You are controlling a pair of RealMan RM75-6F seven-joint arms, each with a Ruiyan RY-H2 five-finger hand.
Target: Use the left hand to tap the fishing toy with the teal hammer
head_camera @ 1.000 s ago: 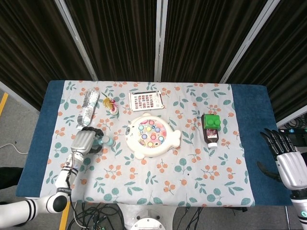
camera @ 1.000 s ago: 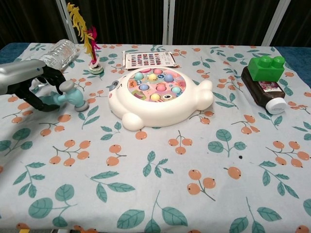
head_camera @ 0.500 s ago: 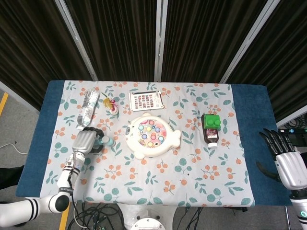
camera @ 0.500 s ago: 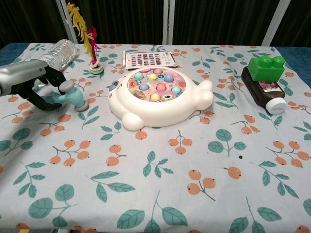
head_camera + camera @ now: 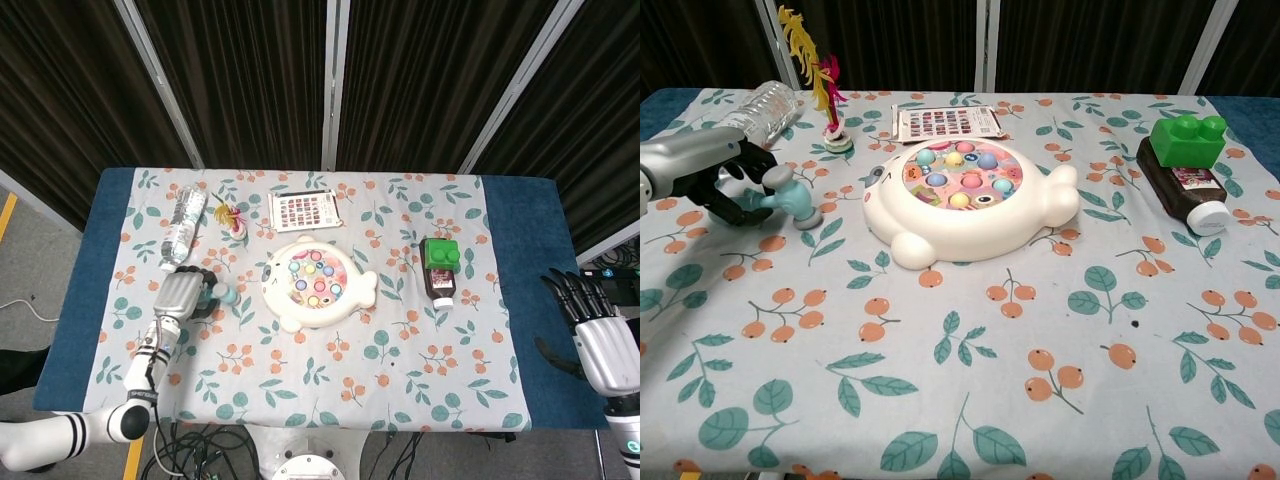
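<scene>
The white fish-shaped fishing toy [image 5: 316, 283] [image 5: 965, 203], with coloured knobs in its round pink top, lies mid-table. Left of it the teal hammer [image 5: 786, 199] [image 5: 224, 294] has its grey-tipped head toward the toy. My left hand [image 5: 178, 296] [image 5: 715, 178] curls its dark fingers around the hammer's handle and holds it on the cloth. My right hand [image 5: 600, 340] hangs off the table's right edge, fingers apart, holding nothing; the chest view does not show it.
A clear plastic bottle [image 5: 181, 223] lies at the back left beside a feathered toy [image 5: 818, 70]. A printed card [image 5: 303, 209] sits behind the fishing toy. On the right a green block [image 5: 1186, 137] rests on a brown bottle [image 5: 1188, 195].
My left hand has tightened on the hammer's handle, shifting a little toward the toy. The right hand has stayed still.
</scene>
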